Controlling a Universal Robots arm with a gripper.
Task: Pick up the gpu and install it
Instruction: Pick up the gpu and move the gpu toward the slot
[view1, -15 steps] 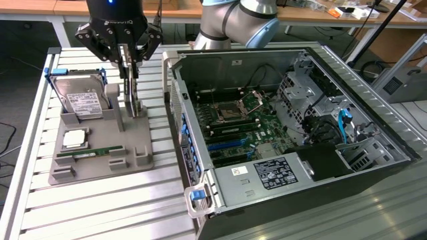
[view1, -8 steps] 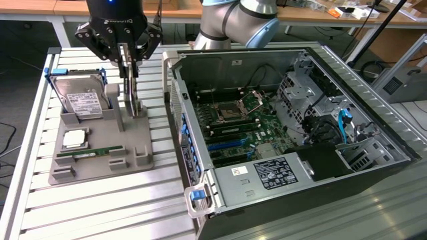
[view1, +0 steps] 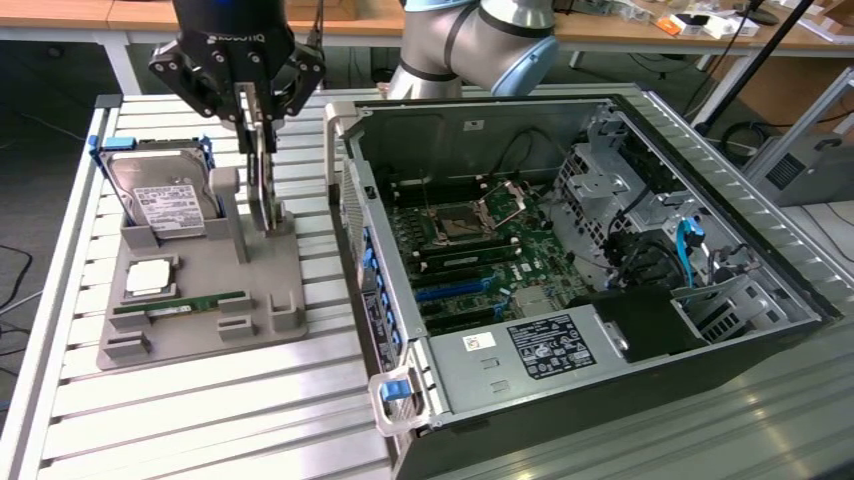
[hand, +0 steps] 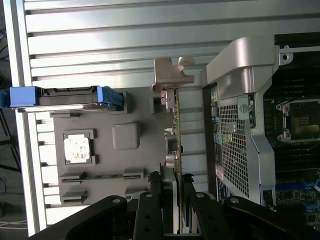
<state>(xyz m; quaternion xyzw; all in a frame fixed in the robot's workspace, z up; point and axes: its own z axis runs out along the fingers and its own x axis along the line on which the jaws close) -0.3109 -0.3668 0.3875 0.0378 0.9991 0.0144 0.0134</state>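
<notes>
The tool (view1: 259, 145) (hand: 171, 176) hangs straight down over the grey holder tray (view1: 280, 275) (hand: 105, 165). Its two fingers (hand: 155, 192) are closed, one on each face of the gpu (view1: 271, 200) (hand: 176, 125). In the wrist view the card shows between the fingers, and the tool is clamped on it.

The gpu is held upright in the air above the tray, and the wrist view looks straight down on its top edge. Its silver bracket (hand: 172, 75) is at the end farthest from the fingers. The card is lifted out of the holder and sits outside the computer.

On the same tray, a hard drive (view1: 160, 195) (hand: 65, 96) with a white label leans in a blue-cornered frame. A square silver processor chip (view1: 147, 278) (hand: 77, 149) lies flat in its pocket. Near it, a slim green memory stick (view1: 180, 303) (hand: 100, 175) rests in a long groove.

The tray sits on a slatted metal desk (view1: 200, 420) (hand: 125, 30). Just beside it, on the exterior view's right, an open computer case (view1: 387, 260) (hand: 240, 60) lies on its side. Inside are the motherboard (view1: 501, 255), an empty processor socket (view1: 463, 222) (hand: 300, 120) and a power supply (view1: 534, 350) with a label. The grey arm (view1: 481, 40) reaches in from behind the case.
</notes>
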